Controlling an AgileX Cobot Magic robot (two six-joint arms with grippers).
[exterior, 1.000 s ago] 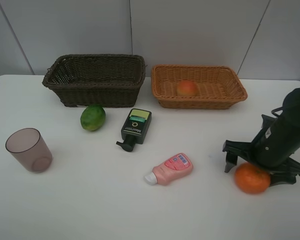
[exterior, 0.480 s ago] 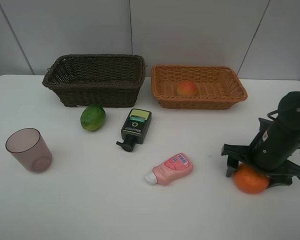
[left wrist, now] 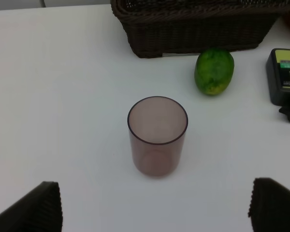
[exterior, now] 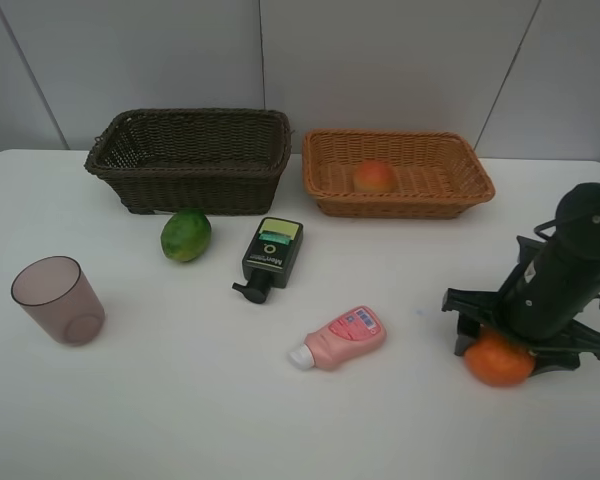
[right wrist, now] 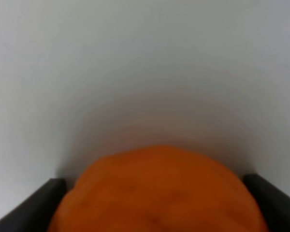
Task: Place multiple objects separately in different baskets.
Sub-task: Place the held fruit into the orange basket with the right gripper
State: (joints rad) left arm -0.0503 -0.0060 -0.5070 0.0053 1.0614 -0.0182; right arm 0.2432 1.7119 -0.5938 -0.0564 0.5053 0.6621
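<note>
The orange [exterior: 498, 360] lies on the white table at the front right. My right gripper [exterior: 521, 345] is closed on it, with a finger on each side; the right wrist view shows the orange [right wrist: 159, 193] filling the gap between the fingers [right wrist: 29, 205]. The peach [exterior: 374, 176] lies in the light orange-tan basket [exterior: 325, 160]. The dark brown basket [exterior: 190, 185] has nothing showing inside. The lime [exterior: 186, 235], black pump bottle [exterior: 271, 256], pink bottle [exterior: 340, 338] and purple-brown cup [exterior: 58, 300] are on the table. My left gripper [left wrist: 154, 212] is open, short of the cup [left wrist: 157, 135].
Both baskets stand side by side at the back of the table [exterior: 180, 400], against the grey wall. The lime [left wrist: 214, 71] and pump bottle [left wrist: 286, 76] lie just in front of the dark basket [left wrist: 193, 29]. The left arm does not show in the exterior view.
My right gripper has come down a little and closed on the orange, which now sits deeper between the fingers and slightly further left. Nothing else moved.
</note>
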